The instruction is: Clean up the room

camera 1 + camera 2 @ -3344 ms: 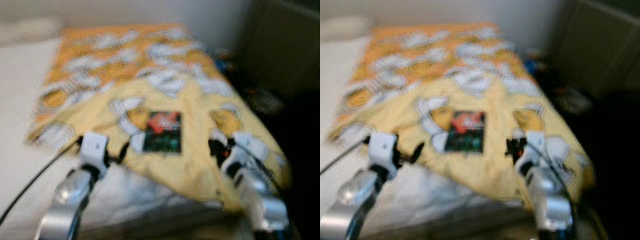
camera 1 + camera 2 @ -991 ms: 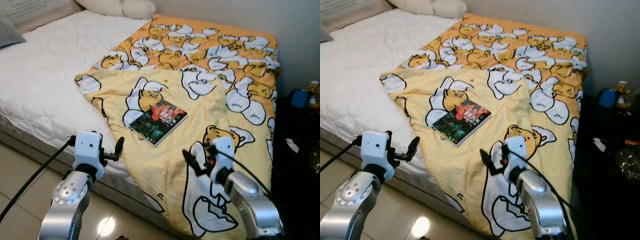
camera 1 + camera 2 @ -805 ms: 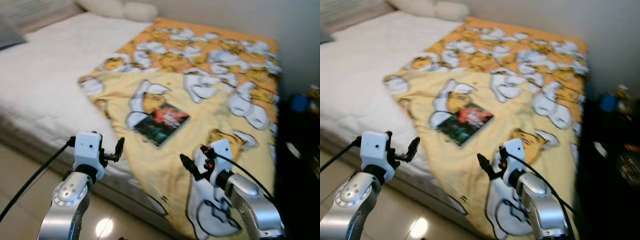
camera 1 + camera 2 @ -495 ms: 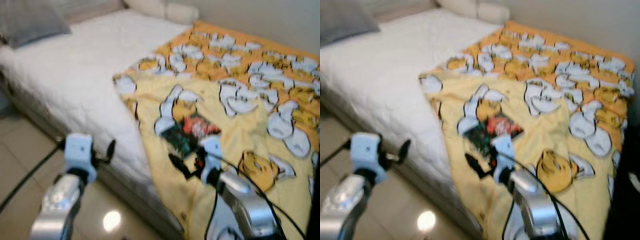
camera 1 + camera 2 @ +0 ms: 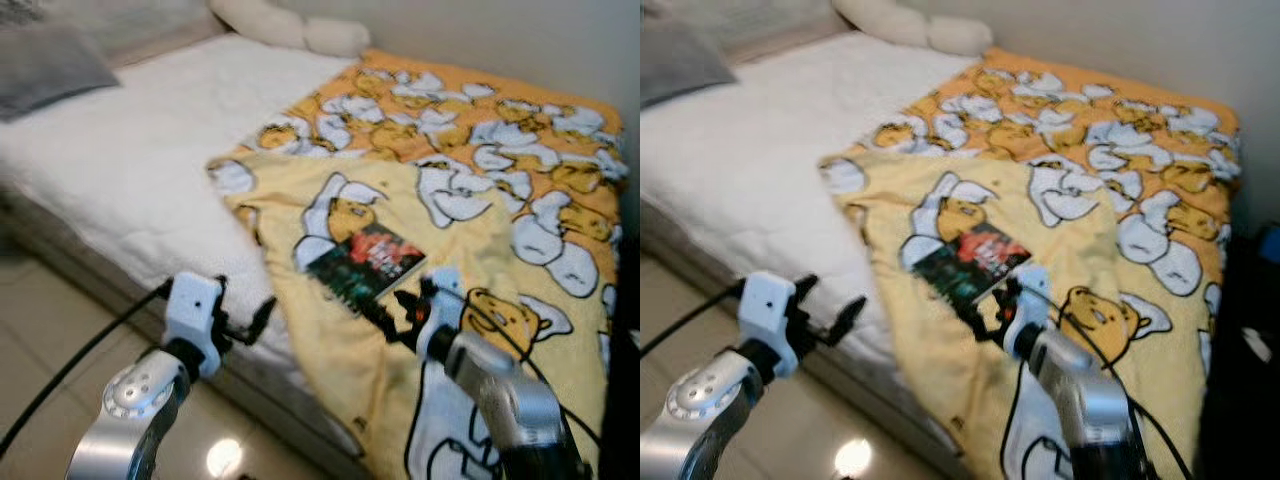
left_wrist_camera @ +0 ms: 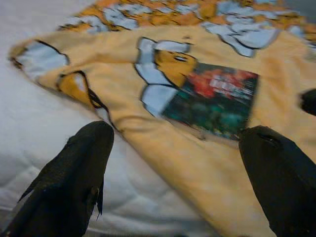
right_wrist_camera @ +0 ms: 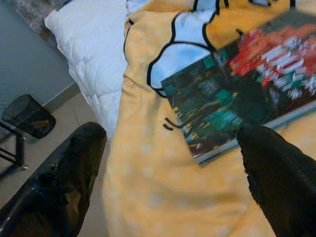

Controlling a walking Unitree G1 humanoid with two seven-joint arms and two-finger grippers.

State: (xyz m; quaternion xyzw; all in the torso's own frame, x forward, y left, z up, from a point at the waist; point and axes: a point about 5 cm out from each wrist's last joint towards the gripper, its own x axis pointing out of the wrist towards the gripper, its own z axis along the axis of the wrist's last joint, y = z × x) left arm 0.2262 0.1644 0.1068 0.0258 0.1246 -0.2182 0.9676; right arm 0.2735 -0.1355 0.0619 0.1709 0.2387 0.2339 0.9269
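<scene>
Our right gripper [image 5: 400, 312], fingers spread and empty, hovers at the near corner of the book [image 5: 366, 263] lying on the yellow cartoon blanket [image 5: 470, 180]; our left gripper [image 5: 250, 322], also open and empty, waits off the white mattress [image 5: 130, 170] edge over tiled floor [image 5: 30, 340]. From the left wrist, the book rests flat on a blanket fold. From the right wrist, its corner sits between our fingers, likely lined up for a grasp; a wire bin [image 7: 27, 117] stands on the floor.
</scene>
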